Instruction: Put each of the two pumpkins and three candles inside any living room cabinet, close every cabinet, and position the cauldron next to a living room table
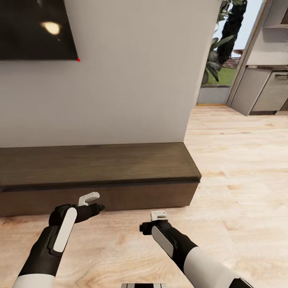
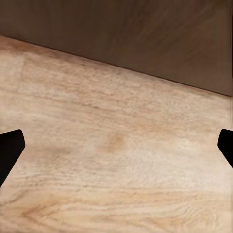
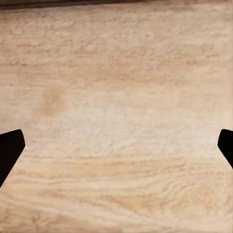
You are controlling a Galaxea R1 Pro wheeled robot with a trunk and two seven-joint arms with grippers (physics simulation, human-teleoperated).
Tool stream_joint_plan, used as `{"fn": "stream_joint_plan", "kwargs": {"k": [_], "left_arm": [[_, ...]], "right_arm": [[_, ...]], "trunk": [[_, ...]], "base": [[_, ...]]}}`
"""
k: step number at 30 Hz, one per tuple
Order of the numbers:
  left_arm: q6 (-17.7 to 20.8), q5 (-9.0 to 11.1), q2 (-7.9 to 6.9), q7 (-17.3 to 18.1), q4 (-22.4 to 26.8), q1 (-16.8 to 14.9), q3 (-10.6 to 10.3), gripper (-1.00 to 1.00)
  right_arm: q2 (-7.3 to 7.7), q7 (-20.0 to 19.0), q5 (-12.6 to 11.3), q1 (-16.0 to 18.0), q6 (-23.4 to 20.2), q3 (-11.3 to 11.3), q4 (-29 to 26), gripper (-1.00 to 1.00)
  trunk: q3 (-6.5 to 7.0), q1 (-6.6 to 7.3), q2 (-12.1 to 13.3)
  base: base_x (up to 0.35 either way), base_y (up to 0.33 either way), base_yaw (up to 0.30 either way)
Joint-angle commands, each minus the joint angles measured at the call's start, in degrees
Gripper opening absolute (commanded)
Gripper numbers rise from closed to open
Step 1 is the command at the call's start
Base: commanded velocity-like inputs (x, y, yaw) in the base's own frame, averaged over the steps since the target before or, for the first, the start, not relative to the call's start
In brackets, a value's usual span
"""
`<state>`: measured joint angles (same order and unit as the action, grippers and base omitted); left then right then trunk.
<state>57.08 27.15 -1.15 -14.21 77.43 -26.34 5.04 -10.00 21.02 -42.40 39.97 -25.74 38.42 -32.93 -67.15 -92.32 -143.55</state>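
Observation:
The cabinet [image 1: 100, 164], long, low and dark brown, stands against the white wall with its flat top bare and its front panels shut. My left gripper [image 1: 90, 199] hangs open just in front of the cabinet's front panel [image 2: 145, 34], low over the floor, with nothing between its fingers [image 2: 9, 150]. My right gripper [image 1: 159, 216] is open too, a little further back from the cabinet over bare floorboards, its dark fingertips [image 3: 9, 150] wide apart. The pumpkins, candles, cauldron and table are out of view.
A dark television [image 1: 36, 28] hangs on the wall above the cabinet. The light wood floor [image 1: 240, 160] runs to the right past the cabinet's end toward a window with plants [image 1: 224, 44] and grey kitchen units [image 1: 264, 92].

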Motion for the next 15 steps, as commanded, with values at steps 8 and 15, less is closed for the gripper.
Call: {"fn": "stream_joint_plan", "kwargs": {"k": [8, 15], "left_arm": [[0.3, 0.5, -0.06, -0.6, 0.1, 0.0, 0.1, 1.00], [0.4, 0.4, -0.64, -0.6, 0.0, 0.0, 0.1, 1.00]], "right_arm": [[0.00, 0.4, -0.3, 0.0, -2.8, 0.3, -1.3, 1.00], [0.00, 0.5, -0.7, 0.1, -3.1, 0.2, -2.5, 1.00]], "trunk": [[1.73, 0.21, 0.1], [3.28, 0.39, 0.2]], "base": [[0.000, 0.000, 0.000], [0.000, 0.000, 0.000]]}}
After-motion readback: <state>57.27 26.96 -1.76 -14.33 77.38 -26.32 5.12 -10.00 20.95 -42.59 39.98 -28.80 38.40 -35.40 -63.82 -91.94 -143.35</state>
